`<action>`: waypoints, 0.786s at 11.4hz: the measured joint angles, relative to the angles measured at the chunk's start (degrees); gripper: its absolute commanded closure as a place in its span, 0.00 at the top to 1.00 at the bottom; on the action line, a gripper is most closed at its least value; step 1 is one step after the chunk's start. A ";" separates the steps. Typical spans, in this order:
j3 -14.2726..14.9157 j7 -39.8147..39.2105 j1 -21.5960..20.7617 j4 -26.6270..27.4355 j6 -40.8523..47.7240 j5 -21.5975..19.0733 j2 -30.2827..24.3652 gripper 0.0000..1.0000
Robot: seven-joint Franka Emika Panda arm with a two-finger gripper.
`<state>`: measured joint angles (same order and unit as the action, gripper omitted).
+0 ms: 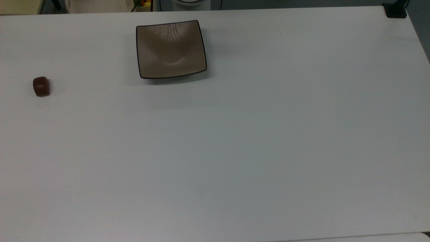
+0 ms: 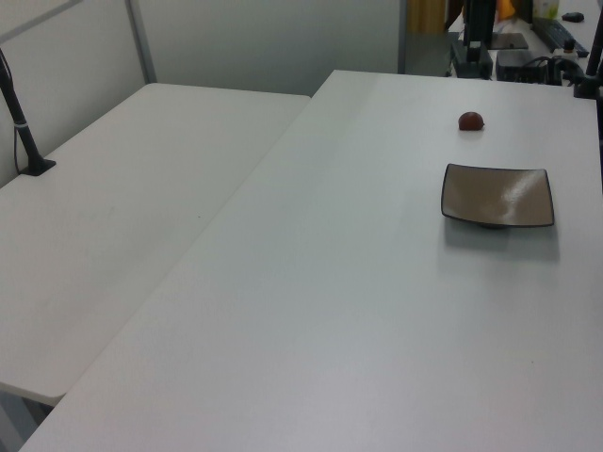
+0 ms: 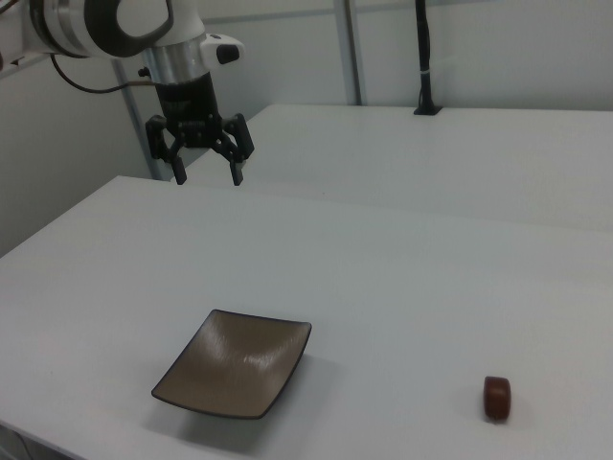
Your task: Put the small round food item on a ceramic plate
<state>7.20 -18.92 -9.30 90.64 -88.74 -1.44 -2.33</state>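
The white table [image 1: 255, 141] carries two items. The ceramic plate [image 1: 171, 49], square, tan-brown with a thin dark rim and upturned corners, sits flat near the far edge in the top view; its dipped centre holds nothing. The small round food item [image 1: 41, 86], a glossy dark reddish-brown lump, rests on the bare tabletop well apart from the plate, toward the top view's left. It does not touch the plate.

In the left view the food item [image 2: 471, 121] lies beyond the plate [image 2: 497, 195], nearer the far end of the table [image 2: 330, 301]. In the right view the food item [image 3: 496, 398] sits low at the right view's right, and the plate [image 3: 235, 362] lies toward the right view's lower left.

The gripper [image 3: 205, 177] hangs in the air at the right view's upper left, above and behind the plate, pointing downward from the white arm [image 3: 105, 24]. Its two dark fingers [image 3: 237, 171] stand spread wide, with nothing between them. It appears to hover over the table's far edge, though the angle makes its exact position over the surface uncertain. It touches neither item.

A second white table [image 2: 113, 207] adjoins at the left view's left, with a black post [image 2: 24, 132] clamped at its edge.
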 measured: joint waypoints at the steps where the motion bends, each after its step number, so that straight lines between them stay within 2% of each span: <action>1: 0.43 -3.26 0.01 0.01 0.00 0.00 0.00 1.00; 4: 2.14 -9.15 0.07 0.06 0.00 0.00 0.01 1.00; 9: 2.35 -9.74 1.41 0.07 0.00 0.00 0.02 1.00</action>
<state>9.54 -28.65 -7.90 90.72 -88.74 -1.43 -2.31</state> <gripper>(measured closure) 0.000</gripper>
